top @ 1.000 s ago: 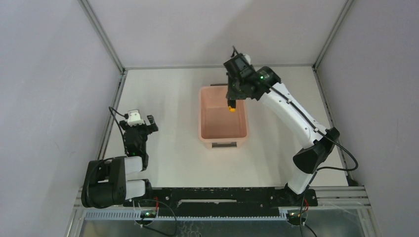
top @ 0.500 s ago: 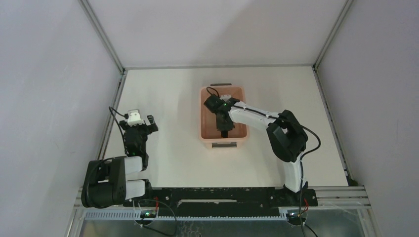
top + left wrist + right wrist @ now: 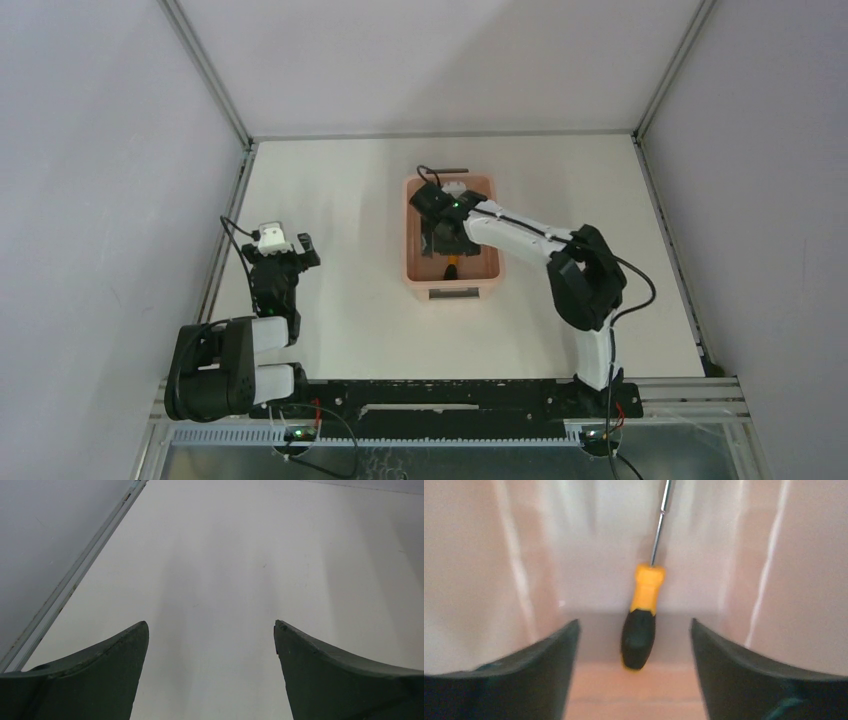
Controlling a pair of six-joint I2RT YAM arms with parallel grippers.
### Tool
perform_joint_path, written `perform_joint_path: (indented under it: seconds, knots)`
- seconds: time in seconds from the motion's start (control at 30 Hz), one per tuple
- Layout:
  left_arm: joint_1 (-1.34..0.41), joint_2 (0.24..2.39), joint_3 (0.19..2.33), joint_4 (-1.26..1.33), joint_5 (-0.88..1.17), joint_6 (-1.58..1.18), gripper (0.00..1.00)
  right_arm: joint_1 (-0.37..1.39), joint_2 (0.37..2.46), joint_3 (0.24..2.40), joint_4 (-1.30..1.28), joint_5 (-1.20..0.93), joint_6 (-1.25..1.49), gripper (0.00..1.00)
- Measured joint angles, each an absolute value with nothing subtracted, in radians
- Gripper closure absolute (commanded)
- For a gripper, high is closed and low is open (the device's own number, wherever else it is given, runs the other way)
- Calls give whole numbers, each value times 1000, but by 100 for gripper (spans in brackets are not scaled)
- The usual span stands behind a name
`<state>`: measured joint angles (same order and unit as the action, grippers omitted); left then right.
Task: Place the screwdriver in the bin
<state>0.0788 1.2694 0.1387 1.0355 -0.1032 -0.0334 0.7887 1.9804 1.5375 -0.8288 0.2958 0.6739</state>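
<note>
So far done: the screwdriver (image 3: 643,615) is inside the bin (image 3: 410,245), so the main step of the task looks complete.
Screwdriver place: it sits toward the bin's near short end. The black butt of its handle is closest to the right wrist camera and the thin shaft points away from it. That view is blurred, so it is impossible to tell whether the screwdriver lies flat on the bin floor or leans on a wall.
Bin place: it stands on the table (image 3: 330,200), around the middle and rather closer to the far edge, with its long sides running from far to near.
Right gripper (image 3: 446,247): it reaches down inside the bin with its jaws spread wide. One finger is on each side of the screwdriver and neither touches it, so the gripper grasps nothing.
Left gripper (image 3: 211,625): it is near the table's left edge, well apart from the bin. Its jaws are apart over bare table top and hold nothing.
Left to do: probably only lifting the right arm up out of the bin and clear of it.
Risk: on the way out, a finger could catch the handle or a bin wall, so a straight lift seems safest.
</note>
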Motion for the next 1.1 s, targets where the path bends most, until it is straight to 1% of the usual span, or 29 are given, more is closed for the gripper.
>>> perform_joint_path:
  seconds: [0.03,0.3,0.37,0.47,0.63,0.77,0.93,1.1]
  knots:
    - [79,1269,139,1036,-103,-34,0,793,1964,1556,-841,304,667,1]
    - [79,1269,139,1036,-103,-33,0,789,1713,1801,-925,405,554,0]
    - [79,1269,139,1036,-103,-33,0,754,1661,1819,-941,424,536,0]
    - [79,1269,139,1036,-103,-34,0,656,1600,1821,-985,464,508,0]
    - [79,1269,139,1036,-103,-33,0,461,1544,1745,-1018,496,454,0]
    - [79,1269,139,1036,-103,-33,0,316,1478,1617,-1016,493,414,0]
    - [79,1269,139,1036,-103,-34,0,195,1364,1506,-1004,455,383,0]
    - [79,1269,139,1036,-103,-34,0,138,1277,1467,-982,417,353,0]
